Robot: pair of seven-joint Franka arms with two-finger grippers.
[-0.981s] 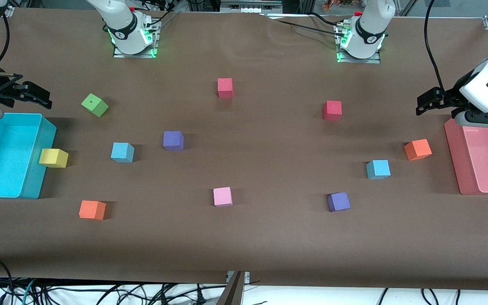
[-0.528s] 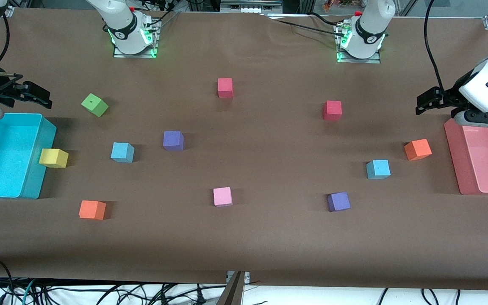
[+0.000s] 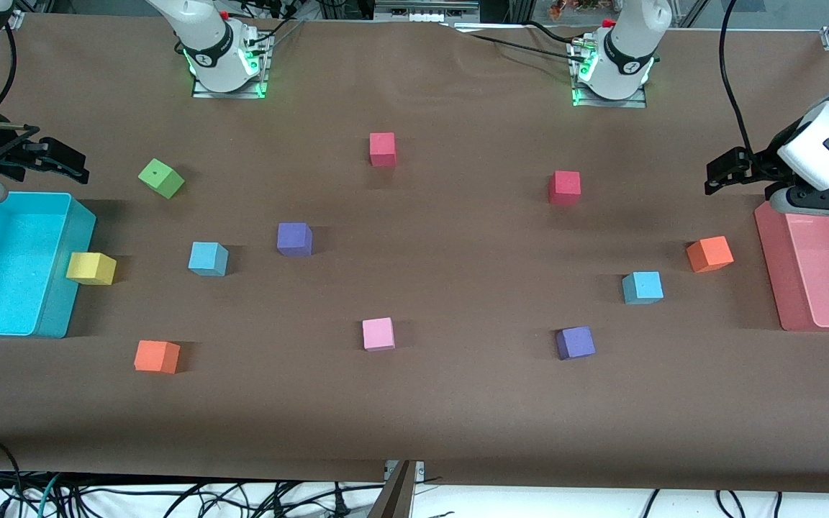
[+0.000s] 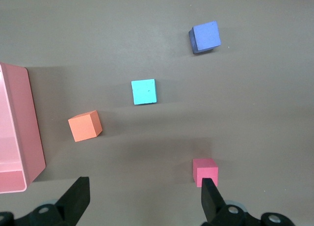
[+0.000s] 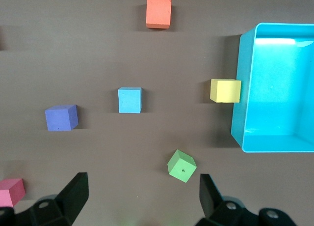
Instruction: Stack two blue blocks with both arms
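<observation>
hovering high at each end of the table, both grippers have their fingers spread wide and hold nothing: the left gripper [image 3: 718,175] hangs over the table beside the pink tray [image 3: 771,266] and the right gripper [image 3: 62,162] hangs over the table just beside the cyan bin [image 3: 62,288]. neither of the 2 blue blocks is lifted yet. 1 blue block [image 3: 208,258] sits toward the right arm's end, between a yellow cube [image 3: 91,267] that touches the bin wall and a purple cube [image 3: 294,239]; the other blue block [image 3: 642,287] sits toward the left arm's end, near an orange cube [image 3: 709,253] and well apart from the first. the likeliest slip is a wrong pick, since a second purple cube [image 3: 575,342] lies near the left-end block, nearer the front camera, and its shade could be confused with blue. a descent that is off centre would probably let 1 finger land on top of the foam and shove the block aside. stacking also needs both arms to meet around the middle, so poor timing could bring the grippers into each other, and a tilted release may topple the upper cube.
</observation>
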